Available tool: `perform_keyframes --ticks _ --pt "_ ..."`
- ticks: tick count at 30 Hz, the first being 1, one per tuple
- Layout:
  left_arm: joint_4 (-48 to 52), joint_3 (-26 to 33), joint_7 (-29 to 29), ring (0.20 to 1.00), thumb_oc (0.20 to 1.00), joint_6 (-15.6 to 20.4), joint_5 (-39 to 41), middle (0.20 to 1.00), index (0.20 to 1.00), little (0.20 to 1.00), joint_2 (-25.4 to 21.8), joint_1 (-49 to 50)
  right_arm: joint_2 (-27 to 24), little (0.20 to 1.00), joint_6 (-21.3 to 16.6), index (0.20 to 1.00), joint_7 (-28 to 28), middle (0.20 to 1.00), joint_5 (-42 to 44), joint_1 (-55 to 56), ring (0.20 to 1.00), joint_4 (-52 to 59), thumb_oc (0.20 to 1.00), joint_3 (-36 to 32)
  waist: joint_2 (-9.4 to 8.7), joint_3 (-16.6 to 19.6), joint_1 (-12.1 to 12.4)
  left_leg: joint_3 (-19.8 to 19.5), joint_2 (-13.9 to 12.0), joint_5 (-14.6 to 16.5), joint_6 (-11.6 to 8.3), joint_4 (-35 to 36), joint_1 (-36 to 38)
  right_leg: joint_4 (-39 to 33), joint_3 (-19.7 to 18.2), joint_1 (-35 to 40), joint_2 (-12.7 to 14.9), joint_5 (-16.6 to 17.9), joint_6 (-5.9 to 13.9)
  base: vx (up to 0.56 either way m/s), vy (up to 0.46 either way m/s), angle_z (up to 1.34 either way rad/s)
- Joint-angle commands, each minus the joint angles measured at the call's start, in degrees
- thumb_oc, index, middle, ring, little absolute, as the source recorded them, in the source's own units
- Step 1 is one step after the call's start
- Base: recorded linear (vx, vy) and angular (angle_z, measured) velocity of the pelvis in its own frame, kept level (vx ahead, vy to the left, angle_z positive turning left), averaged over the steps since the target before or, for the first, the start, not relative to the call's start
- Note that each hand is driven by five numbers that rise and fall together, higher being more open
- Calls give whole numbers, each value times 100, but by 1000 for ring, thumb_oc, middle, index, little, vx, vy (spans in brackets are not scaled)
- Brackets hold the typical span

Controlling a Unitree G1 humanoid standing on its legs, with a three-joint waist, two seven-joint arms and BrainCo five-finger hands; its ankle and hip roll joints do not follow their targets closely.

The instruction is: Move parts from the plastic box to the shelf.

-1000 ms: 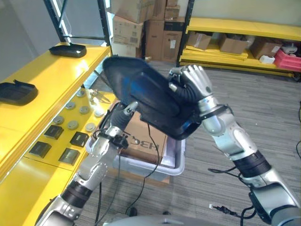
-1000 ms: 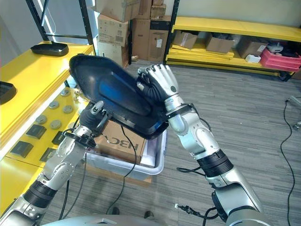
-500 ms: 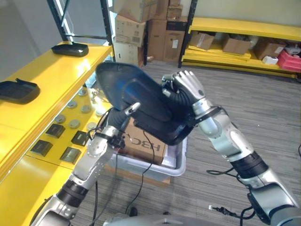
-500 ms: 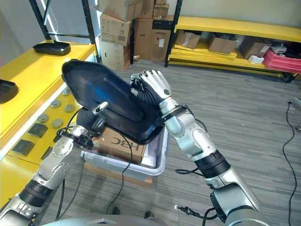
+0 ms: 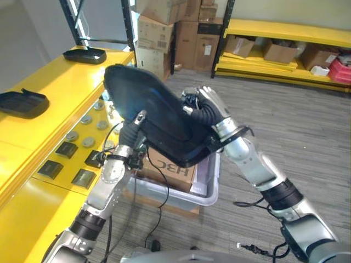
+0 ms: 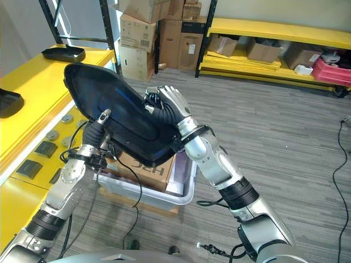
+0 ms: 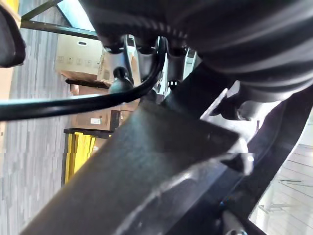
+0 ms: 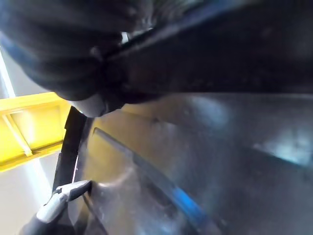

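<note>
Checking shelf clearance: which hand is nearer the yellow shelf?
Left. The left hand props the black part on the side toward the yellow shelf; the right hand grips its far edge.

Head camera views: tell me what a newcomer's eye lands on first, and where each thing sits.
A large black moulded part dominates, held up tilted in mid-air between both arms above the grey plastic box, which holds a cardboard carton. The right robot hand curls over its upper edge while the left robot hand props it from below. On the robot's left runs the yellow shelf, already carrying two black parts and, lower down, rows of small discs and dark blocks.
</note>
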State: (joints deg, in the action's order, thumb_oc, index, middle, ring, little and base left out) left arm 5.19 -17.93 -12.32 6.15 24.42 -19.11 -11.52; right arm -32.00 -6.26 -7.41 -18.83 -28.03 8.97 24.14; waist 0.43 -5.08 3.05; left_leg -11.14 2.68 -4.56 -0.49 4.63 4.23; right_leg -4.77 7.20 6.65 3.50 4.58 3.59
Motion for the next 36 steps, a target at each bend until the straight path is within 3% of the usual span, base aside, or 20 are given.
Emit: perform_keyframes --ticks 1,3,8,14,15,21,22,26,27,31,34,36 --pt "-160 489 -334 200 200 459 -784 200 200 200 -104 -403 338 1000 -903 1000 588 1000 1415 56 1000 1164 1000 455 -181 376 -10 186 -369 372 -191 -20 -50 192 16 183 354 -700 341 0 0 0" --pt "-148 587 -421 200 200 486 -918 200 200 200 -132 -381 293 1000 -905 1000 563 1000 1488 112 1000 1134 1000 380 -182 376 -14 195 -374 371 -197 -20 -51 188 19 184 353 -699 342 0 0 0" --pt "-232 1401 -858 200 200 553 -1793 200 200 200 -370 36 457 1000 -958 1000 204 1000 2230 1279 1000 721 1000 -829 -149 360 -111 221 -399 355 -231 6 -48 173 13 183 323 -710 321 0 0 0" --pt "-527 2246 -1216 200 200 567 -2446 200 200 200 -656 488 464 1000 -976 1000 -192 1000 2060 2301 1000 -49 1000 -1863 -100 339 -171 215 -425 335 -263 12 -74 154 29 169 301 -712 306 0 -1 -1" --pt "-529 2245 -1217 200 200 570 -2446 200 200 200 -657 489 465 1000 -982 1000 -196 1000 2056 2299 1000 -56 1000 -1859 -101 341 -172 215 -426 336 -263 12 -74 154 29 169 301 -712 306 0 0 0" --pt "-732 3195 -1500 200 200 666 -2662 200 200 200 -864 1109 386 1000 -606 1000 -510 1000 1364 3029 1000 -2743 1000 -2010 -69 289 -86 160 -420 328 -276 1 -125 165 89 149 282 -716 307 0 0 0" --pt "-730 3205 -1500 200 200 667 -2661 200 200 200 -865 1116 388 1000 -625 1000 -520 1000 1363 3009 1000 -2773 1000 -1993 -71 291 -96 159 -420 329 -276 2 -126 166 90 148 282 -717 307 0 0 0" --pt "-446 3692 -1514 200 200 751 -2648 200 200 200 -758 1633 510 1000 -366 1000 -407 1000 1170 3140 1000 -4793 1000 -1761 -96 260 98 -5 -416 323 -292 -46 -164 152 174 203 253 -735 284 12 -36 10" --pt "-431 3706 -1511 200 200 745 -2648 200 200 200 -755 1648 513 1000 -388 1000 -416 1000 1172 3118 1000 -4828 1000 -1741 -99 261 82 -10 -415 324 -293 -45 -163 149 179 207 253 -736 284 1 -32 22" --pt "-153 3971 -1478 200 200 801 -2650 200 200 200 -671 1946 934 1000 -218 1000 -162 1000 1570 3102 1000 -6892 1000 -1641 -122 207 322 -221 -398 348 -347 -128 -223 174 330 260 196 -831 241 -4 -47 14" --pt "-115 4030 -1411 200 200 823 -2642 200 200 200 -698 1991 1022 1000 -148 1000 -76 1000 1549 3054 1000 -7433 1000 -1564 -127 179 375 -305 -402 349 -380 -168 -255 194 416 285 181 -867 220 12 -57 32" --pt "56 4092 -1168 200 200 849 -2613 200 200 200 -732 2110 1194 1000 36 1000 202 1000 1498 3160 1000 -8070 1000 -1537 -111 132 560 -537 -384 298 -451 -249 -359 220 622 322 132 -927 164 -20 -98 41"
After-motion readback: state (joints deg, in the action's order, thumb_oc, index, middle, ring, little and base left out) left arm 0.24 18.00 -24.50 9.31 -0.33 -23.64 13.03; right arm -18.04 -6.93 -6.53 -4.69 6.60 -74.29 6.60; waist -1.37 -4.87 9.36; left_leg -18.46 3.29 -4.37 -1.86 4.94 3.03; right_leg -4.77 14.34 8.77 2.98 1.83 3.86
